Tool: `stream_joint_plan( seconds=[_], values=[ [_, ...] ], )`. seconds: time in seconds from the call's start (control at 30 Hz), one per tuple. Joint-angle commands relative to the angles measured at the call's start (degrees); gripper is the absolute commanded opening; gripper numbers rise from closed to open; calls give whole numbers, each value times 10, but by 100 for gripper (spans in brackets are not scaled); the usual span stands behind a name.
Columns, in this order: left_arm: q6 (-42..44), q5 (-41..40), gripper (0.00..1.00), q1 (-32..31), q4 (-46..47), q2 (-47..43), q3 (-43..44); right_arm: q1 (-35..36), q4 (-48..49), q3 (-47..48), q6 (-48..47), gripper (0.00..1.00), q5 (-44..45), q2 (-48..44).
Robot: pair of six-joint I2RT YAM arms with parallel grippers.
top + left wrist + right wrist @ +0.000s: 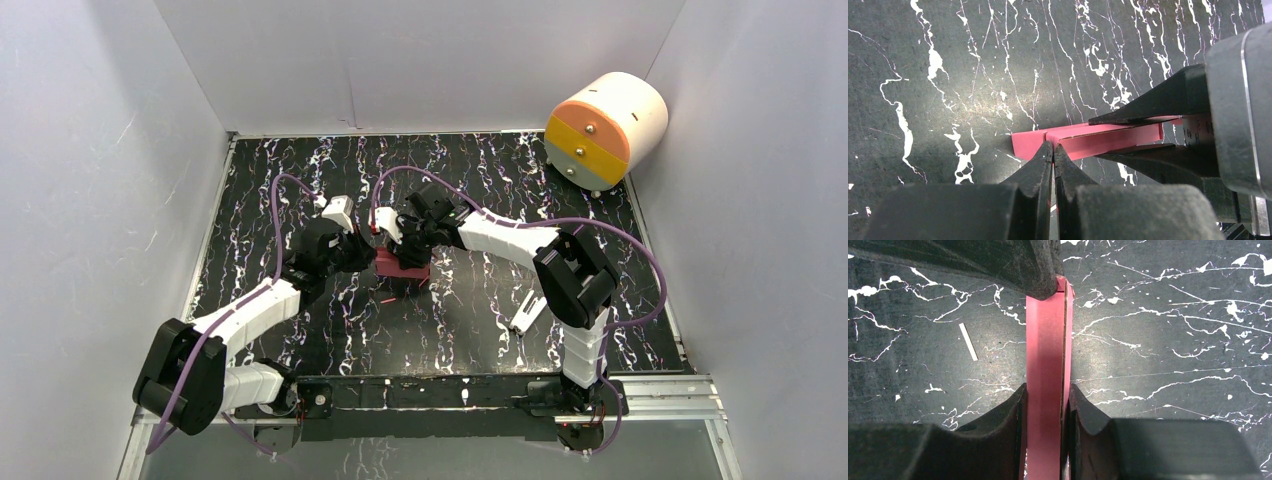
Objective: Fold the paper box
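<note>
**Ana:** Where do you have the paper box (402, 264)?

**Ben:** I see it at the middle of the desk (480, 330), between the two arms. It is pink-red and narrow, and it looks more like a shallow folded shape than a flat sheet. I cannot tell whether it rests on the desk or hangs just above it.

**Ana:** And the right end effector (408, 246)?

**Ben:** On my right wrist view it stands partly open, with one finger (1013, 415) on each long side of the box (1045, 355). Both fingers press against the card, so it has hold of the box across its narrow width.

**Ana:** The left one?

**Ben:** The left end effector (1053, 146) is closed tight, finger against finger. Its tips touch the near edge of the box (1088, 140) at a fold. I cannot tell whether any card is nipped between them.

**Ana:** Anything else on the desk?

**Ben:** A white-and-orange cylinder (605, 130) lies in the far right corner, well apart from the box.
</note>
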Motion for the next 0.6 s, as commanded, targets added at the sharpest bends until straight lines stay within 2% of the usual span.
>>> stream_joint_plan(
  seconds=[0.0, 0.3, 0.57],
  values=[
    [-4, -6, 0, -7, -4, 3, -13, 2, 12, -2, 6, 13, -2, -12],
    [-20, -20, 0, -17, -10, 6, -27, 2, 31, -3, 16, 16, 1, -21],
    [-11, -73, 0, -18, -31, -1, -29, 2, 47, -13, 28, 23, 13, -42]
  ],
)
